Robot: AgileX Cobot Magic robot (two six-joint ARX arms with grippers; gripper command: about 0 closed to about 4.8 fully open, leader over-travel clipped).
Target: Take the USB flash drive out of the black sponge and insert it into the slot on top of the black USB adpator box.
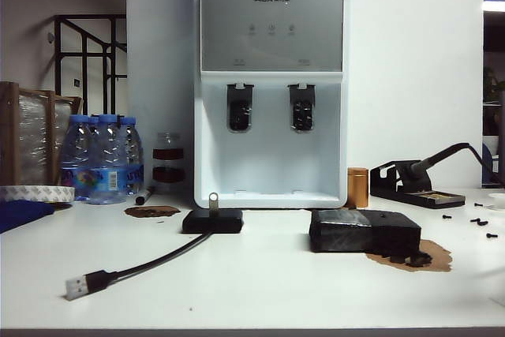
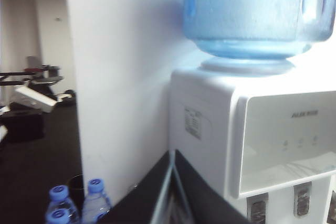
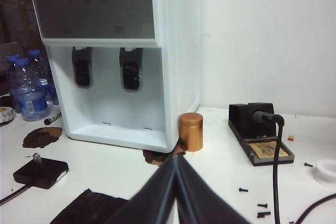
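Note:
The small silver USB flash drive [image 1: 213,198] stands upright in the top of the flat black USB adaptor box [image 1: 213,221], whose cable runs to a silver plug [image 1: 77,286] near the front left. The black sponge [image 1: 364,231] lies to the right of the box with nothing in it. In the right wrist view the drive [image 3: 35,157] sticks up from the box [image 3: 41,172], and the sponge [image 3: 89,206] lies below my right gripper [image 3: 177,157], which is nearly shut and raised. My left gripper [image 2: 174,153] is shut, empty and held high, facing the water dispenser. Neither arm shows in the exterior view.
A white water dispenser [image 1: 271,92] stands behind the box and sponge. Water bottles [image 1: 101,157] and a tape roll [image 1: 35,192] are at the left. A copper canister [image 3: 190,131], a soldering iron stand [image 3: 259,135] and loose screws [image 1: 477,222] sit to the right. Brown stains [image 1: 151,211] mark the table.

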